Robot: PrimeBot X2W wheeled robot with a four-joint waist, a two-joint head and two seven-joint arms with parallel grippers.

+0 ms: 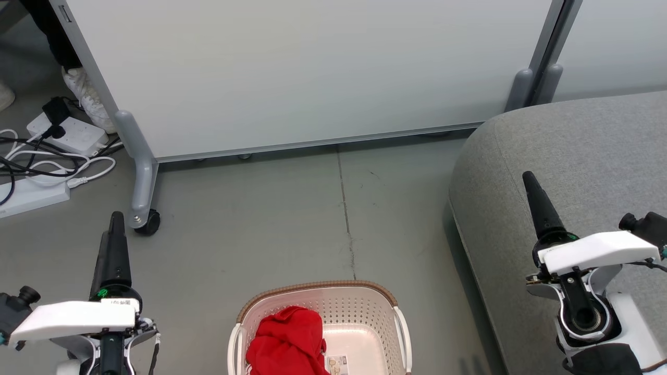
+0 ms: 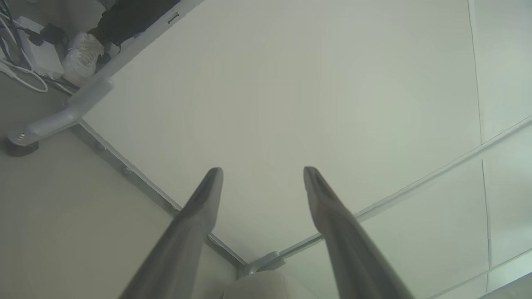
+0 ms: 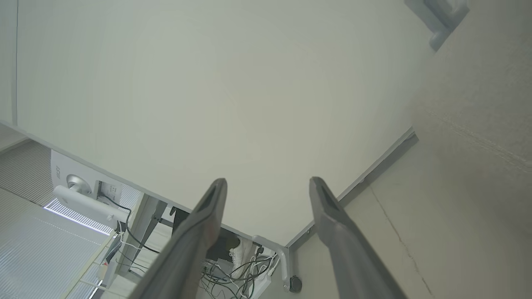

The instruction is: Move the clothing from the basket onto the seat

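Seeing red fabric clothing point(image 1: 286, 341) in my head view's cream perforated basket point(image 1: 318, 285), wrist views giving left gripper point(image 2: 262, 170), right gripper point(image 3: 268, 180) gaping, empty.

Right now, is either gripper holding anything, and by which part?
Nothing is held. The left gripper and the right gripper both stand open and empty; the red clothing lies in the basket.

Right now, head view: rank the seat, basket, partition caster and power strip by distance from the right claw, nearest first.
From the right claw:
1. seat: directly beneath it, right side.
2. basket: bottom centre.
3. partition caster: left of centre.
4. power strip: far left, farther back.
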